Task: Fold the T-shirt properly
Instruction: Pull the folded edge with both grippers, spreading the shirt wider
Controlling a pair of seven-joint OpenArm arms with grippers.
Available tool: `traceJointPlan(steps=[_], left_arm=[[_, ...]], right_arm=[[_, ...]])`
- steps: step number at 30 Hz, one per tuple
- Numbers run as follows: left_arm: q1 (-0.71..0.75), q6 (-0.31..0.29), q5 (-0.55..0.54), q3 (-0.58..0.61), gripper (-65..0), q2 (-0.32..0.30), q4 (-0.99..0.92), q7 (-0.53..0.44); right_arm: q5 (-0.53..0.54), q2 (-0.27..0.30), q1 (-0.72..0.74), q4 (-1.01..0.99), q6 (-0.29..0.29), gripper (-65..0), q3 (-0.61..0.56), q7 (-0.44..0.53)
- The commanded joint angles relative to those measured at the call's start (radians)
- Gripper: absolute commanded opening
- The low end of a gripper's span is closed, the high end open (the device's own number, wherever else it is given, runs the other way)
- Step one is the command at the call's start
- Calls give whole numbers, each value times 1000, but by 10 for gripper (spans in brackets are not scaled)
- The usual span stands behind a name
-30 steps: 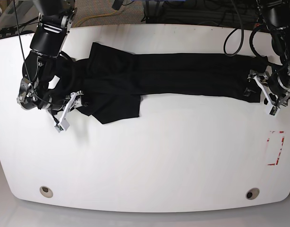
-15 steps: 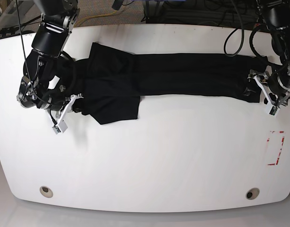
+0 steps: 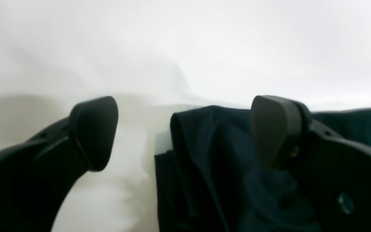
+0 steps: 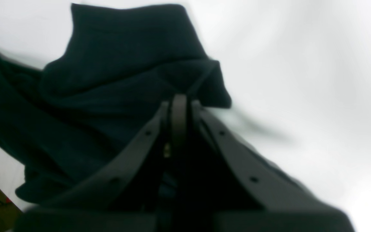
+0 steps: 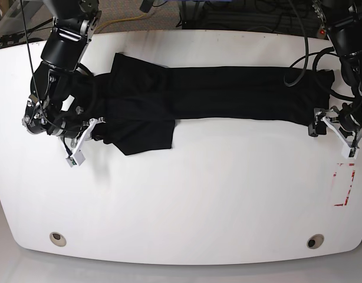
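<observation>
From here I can see the right gripper (image 4: 185, 103) pinching the black T-shirt (image 5: 228, 91), its fingertips pressed together on cloth near the sleeve end. The left gripper (image 3: 185, 135) stands spread wide over the other end; in its wrist view a folded corner lies between the fingers, nearer one of them, with nothing clamped. Between the two, the shirt runs as a long, narrow band across the far part of the white table (image 5: 187, 194), one flap sticking out toward the near side by the right gripper and another toward the far side. I'd say the lengthwise folding is well along, and the step in hand is taking hold of both ends. Next, I think, the left gripper needs to settle around that corner and close, catching every layer; if it catches only the top one, the band could open up when pulled.
</observation>
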Motion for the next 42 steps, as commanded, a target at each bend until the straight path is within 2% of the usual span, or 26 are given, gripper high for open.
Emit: traceJointPlan(steps=[1,5,10,15,18,21,22,23,25,36,42], left_arm=[[-15,1,-11,-1,-25,-22,-6,-2],[-23,1,-11,62,-26,-27,-60,-2],[-41,-1,-14,91,-108,-25,-125,-2],[-41,-1,-16,89,-158,-21,-132,-7],[-41,-1,-16,65,-282,-19,-132,-10],[-44,-1,-16,39,-465,-13,-131,-21],[-47,-1,-16,28,-544,-4,-131,-34],[-52,-1,-16,23,-593,-1,-131,-44],[-56,-1,-14,19,-640,-1,-131,-51],[-59,10,-11,12,-646,-4,46,-53],[-59,88,-11,14,-647,-1,170,-53]], right_arm=[[20,15,23,18,2,-650,5,15],[23,15,23,18,2,-650,5,25],[92,21,18,18,2,-650,5,49],[102,23,15,18,2,-650,5,49],[97,25,15,18,2,-650,5,49],[96,25,15,18,2,-650,5,51],[96,25,15,18,2,-650,5,51],[96,25,15,18,2,-650,5,51],[96,25,15,18,2,-650,5,55],[94,55,79,12,2,-650,-7,146],[94,57,150,12,2,-650,-19,149]])
